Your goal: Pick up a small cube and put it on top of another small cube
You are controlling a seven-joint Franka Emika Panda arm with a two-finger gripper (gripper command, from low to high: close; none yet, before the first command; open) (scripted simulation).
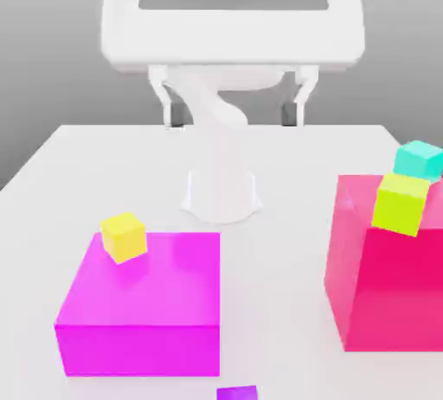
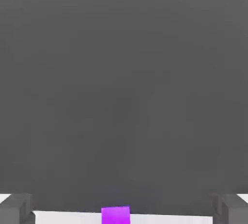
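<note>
Jaws (image 1: 234, 119) of the arm stand wide apart, with nothing pinched between them, and they are high above the tabletop (image 1: 268, 303). The violet cube (image 1: 236, 393), which I take for the one to be lifted, lies at the tabletop's near part in the exterior view, close to the picture's lower border, just beyond the near right corner of the big magenta block (image 1: 143, 351). In the hand view the violet cube is also seen, between the two fingertips in the sideways sense. The teal cube (image 1: 419, 161), probably the goal, sits on top of the tall red block (image 1: 389, 290), near the tabletop's edge on the exterior view's right. In front of it is the lime-green cube (image 1: 401, 204), and from this side it covers a part of the teal one. A yellow cube (image 1: 124, 237) is on the magenta block.

The step in hand, I judge, is to reach the violet cube. If the descent is not well centred, one finger could land on the cube or push it away, and the magenta block is near enough to be bumped. Later, the bigger danger is at the red block: open fingers could knock the lime-green cube, which would slide or fall, and the teal cube may shift too. A release off centre, or from too high, could make the violet cube tumble down.
</note>
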